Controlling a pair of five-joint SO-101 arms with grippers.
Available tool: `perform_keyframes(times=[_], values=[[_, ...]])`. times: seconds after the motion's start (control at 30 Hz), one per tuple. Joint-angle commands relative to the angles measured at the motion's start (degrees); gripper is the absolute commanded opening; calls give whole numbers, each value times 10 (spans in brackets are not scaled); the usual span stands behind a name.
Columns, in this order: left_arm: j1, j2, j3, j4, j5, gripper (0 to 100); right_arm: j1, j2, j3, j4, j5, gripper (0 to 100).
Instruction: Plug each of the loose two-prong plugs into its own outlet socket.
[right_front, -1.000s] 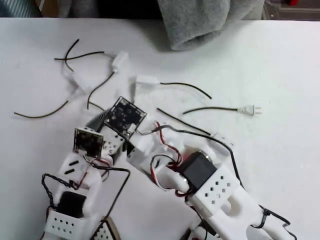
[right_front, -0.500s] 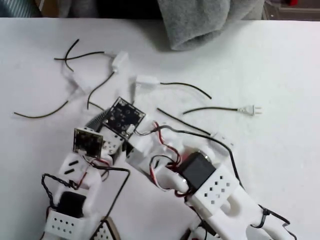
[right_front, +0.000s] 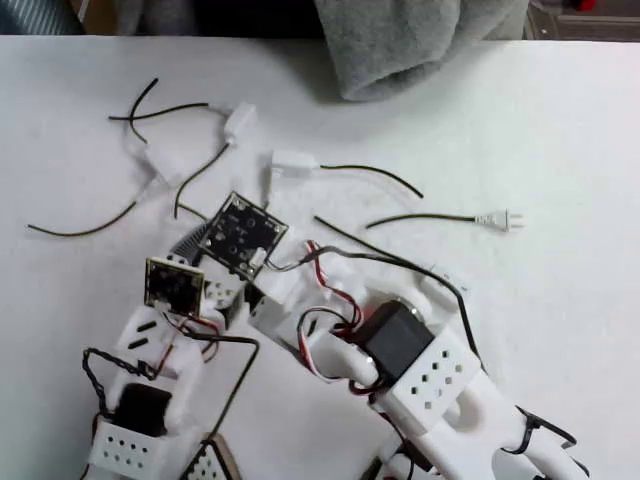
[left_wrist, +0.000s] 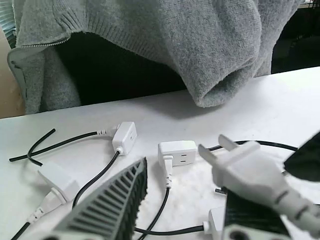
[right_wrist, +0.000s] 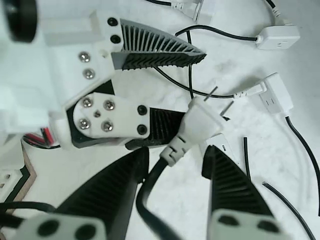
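A white two-prong plug (left_wrist: 245, 170) (right_wrist: 202, 122) is lifted off the table, prongs tilted up. My right gripper (right_wrist: 176, 151) is open around its rear end, and the black cord runs back between the fingers. The plug's body rests against the black jaw of my left gripper (left_wrist: 187, 190) (right_wrist: 195, 90), which is open with its grey ribbed finger (left_wrist: 117, 197) well apart. White outlet sockets lie beyond: one (left_wrist: 177, 152) (right_front: 295, 160) straight ahead, one (left_wrist: 125, 137) (right_front: 240, 120) farther back, one (left_wrist: 60, 180) to the side. Another loose plug (right_front: 500, 219) lies at the right.
A grey sweater (right_front: 400, 40) hangs over the table's far edge. Short black cords trail from the sockets across the left and middle of the white table (right_front: 560, 130). Both arms crowd together at the front left.
The right gripper has risen slightly and the left gripper has not moved. The sockets and the loose plug have not moved.
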Motion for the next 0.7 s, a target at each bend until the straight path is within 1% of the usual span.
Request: perform_keyframes(times=[0.0, 0.17, 0.33, 0.53, 0.67], values=[[0, -5, -3, -11, 4, 244, -13, -2, -12, -45, 4, 180], [0, -5, -3, -11, 4, 244, -11, -7, -14, -34, 4, 183], [-1, -5, -3, -11, 4, 244, 11, -7, -17, -10, 19, 183], [-3, -5, -3, -15, 4, 244, 19, -7, -39, 17, 20, 185], [-2, -5, -3, -16, 4, 244, 18, -7, -73, 50, 20, 234]])
